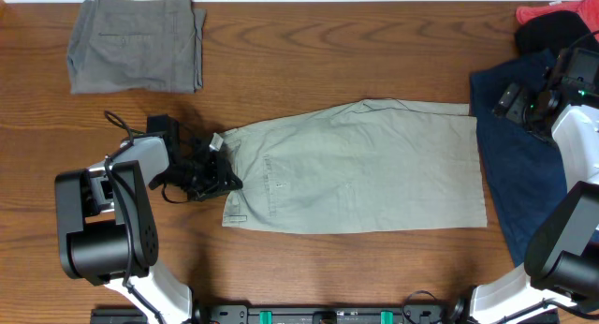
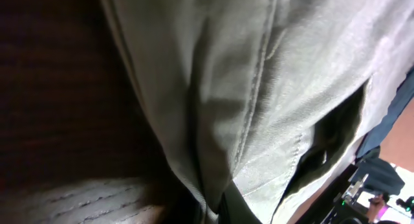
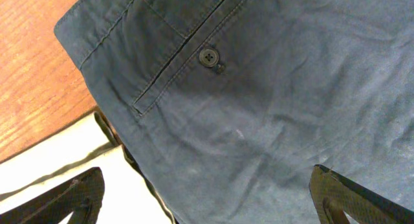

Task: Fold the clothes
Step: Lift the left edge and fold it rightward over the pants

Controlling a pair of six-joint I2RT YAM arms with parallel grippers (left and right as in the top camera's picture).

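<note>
At the far left, a folded grey garment (image 1: 136,41) lies at the back corner of the surface (image 1: 309,71), so I judge that piece finished. The one in hand is the khaki shorts (image 1: 360,169), spread flat across the middle with the legs already laid one on the other, and the crosswise fold not yet made.

My left arm is bent low, forearm reaching in from the left. My left tool (image 1: 217,172) sits right at the waist edge (image 1: 236,198) of the shorts. In my left wrist view the khaki shorts (image 2: 259,88) fill nearly the whole frame, seam and pocket slit pressed close to the lens. I cannot tell from that whether my left tool is pinching the cloth or only resting against it.

As I judge it, the next move calls for a sure pinch on that waist edge, then a lift and a carry to the right so the waist lands on the hem.

Further right, the navy garment (image 1: 510,188) lies just beside the hem of the shorts. My right arm is raised over it, and my right tool (image 3: 207,175) hangs spread wide above the pocket button (image 3: 207,56), holding nothing. Behind it, at the far right corner, sit a black garment (image 1: 552,29) and a red garment (image 1: 543,10), both unfolded.
</note>
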